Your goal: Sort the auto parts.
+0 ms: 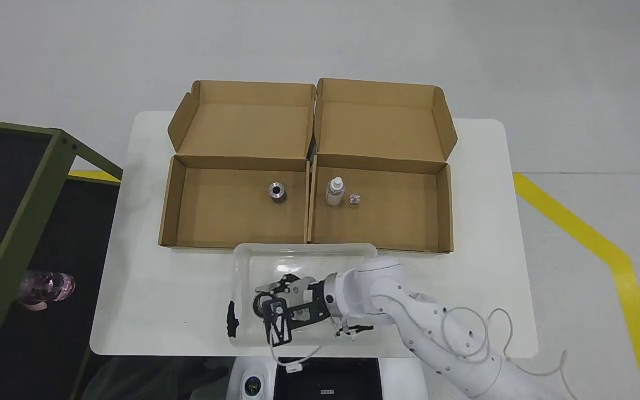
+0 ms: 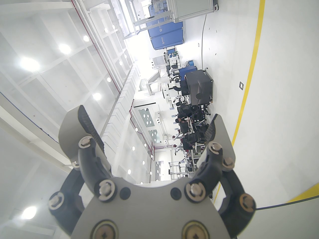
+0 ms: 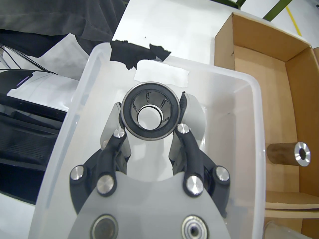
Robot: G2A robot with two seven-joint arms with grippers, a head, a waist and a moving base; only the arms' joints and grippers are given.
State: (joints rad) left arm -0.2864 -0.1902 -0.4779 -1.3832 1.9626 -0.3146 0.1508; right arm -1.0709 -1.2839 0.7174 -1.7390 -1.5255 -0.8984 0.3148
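While the right tool sits in the one clear bin at the near edge of the counter, the top view lets you count three parts already sorted into the two boxes along the far edge. One metal cylinder lies in the left cardboard box. A white part and a small part lie in the right cardboard box.

Left wrist view: the left tool stands apart, holding nothing.

Right wrist view: the right tool is clamped on one ring-shaped bearing over the bin floor. By my judgement this fourth part is left to place.
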